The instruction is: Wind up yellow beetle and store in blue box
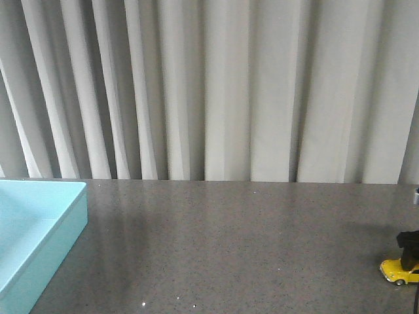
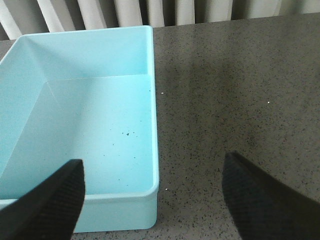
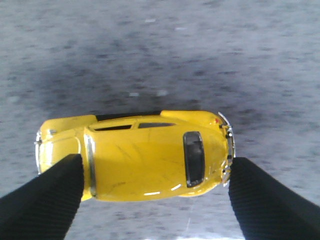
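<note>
The yellow beetle (image 1: 398, 269) stands on its wheels on the dark table at the far right. In the right wrist view the yellow beetle (image 3: 140, 160) lies lengthwise between the black pads (image 3: 45, 200), one at its nose and one against its rear bumper. My right gripper (image 3: 155, 172) is open around it; in the front view only a black piece of the right gripper (image 1: 409, 243) shows above the car. The blue box (image 1: 46, 239) sits at the left edge, nothing in it. My left gripper (image 2: 152, 175) hovers open over the blue box's (image 2: 155, 105) near corner and the table beside it.
Speckled grey tabletop (image 1: 229, 248) stretches between box and car. Pale curtains (image 1: 216, 85) hang behind the table's far edge. A few dark specks lie on the box floor (image 2: 127, 133).
</note>
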